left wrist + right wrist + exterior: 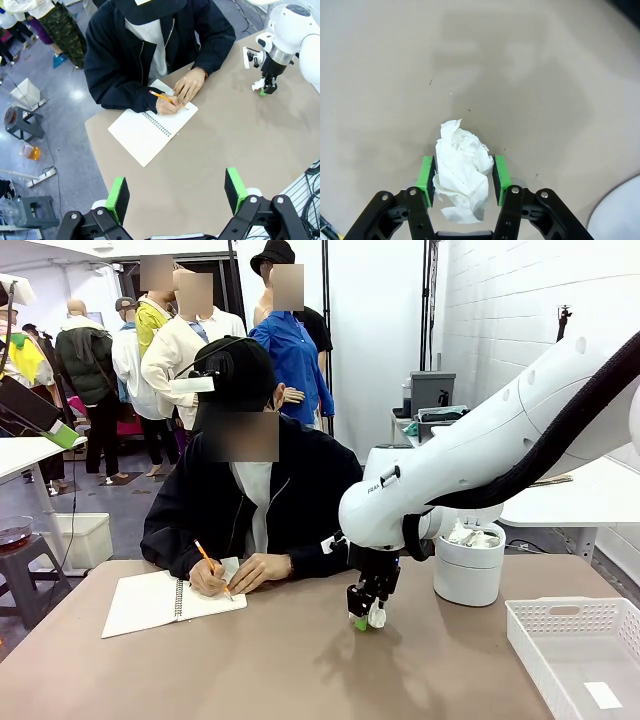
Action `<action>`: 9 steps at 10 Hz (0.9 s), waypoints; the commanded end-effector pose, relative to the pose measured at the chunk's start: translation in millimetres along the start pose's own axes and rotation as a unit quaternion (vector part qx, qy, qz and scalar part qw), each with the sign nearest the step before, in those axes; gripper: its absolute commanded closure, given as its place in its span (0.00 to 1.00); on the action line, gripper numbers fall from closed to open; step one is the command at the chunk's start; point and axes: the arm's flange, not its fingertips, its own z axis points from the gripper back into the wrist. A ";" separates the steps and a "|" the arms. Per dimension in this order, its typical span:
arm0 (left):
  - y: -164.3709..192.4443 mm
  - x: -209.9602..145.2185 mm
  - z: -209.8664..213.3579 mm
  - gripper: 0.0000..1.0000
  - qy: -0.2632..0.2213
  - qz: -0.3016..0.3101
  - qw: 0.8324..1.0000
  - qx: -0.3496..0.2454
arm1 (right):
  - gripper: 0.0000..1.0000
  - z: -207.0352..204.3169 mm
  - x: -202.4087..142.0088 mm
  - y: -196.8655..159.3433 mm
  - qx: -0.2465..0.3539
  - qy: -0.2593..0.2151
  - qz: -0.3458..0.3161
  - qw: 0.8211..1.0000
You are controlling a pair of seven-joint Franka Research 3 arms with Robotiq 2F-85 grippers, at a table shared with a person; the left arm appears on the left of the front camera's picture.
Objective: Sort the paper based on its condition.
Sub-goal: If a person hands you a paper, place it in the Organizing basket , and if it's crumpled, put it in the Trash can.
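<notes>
Right claw (pixel 462 169) grips the crumpled paper (pixel 461 150) on the table (pixel 530 75), pads (pixel 426 179) touching 2 sides. Soft lump may squash and slip out on lifting, dropping short of the white bin (pixel 468 578). Left claw (pixel 176 192) open, empty.

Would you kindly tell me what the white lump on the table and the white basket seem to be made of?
Crumpled lump: thin matte white paper, judging by sharp creases and folds. Basket: probably moulded plastic, smooth and slightly glossy, with a slotted lattice wall.
</notes>
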 end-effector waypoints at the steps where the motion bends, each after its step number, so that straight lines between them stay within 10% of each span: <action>1: 0.9 -0.1 0.1 0.00 0.001 0.001 1.000 0.005 | 0.42 9.7 -11.7 9.3 -0.015 -0.009 -0.003 1.000; 9: 0.9 -0.1 0.1 0.00 0.001 0.001 1.000 0.005 | 0.42 175.1 -71.4 -30.0 -0.173 -0.103 -0.125 0.972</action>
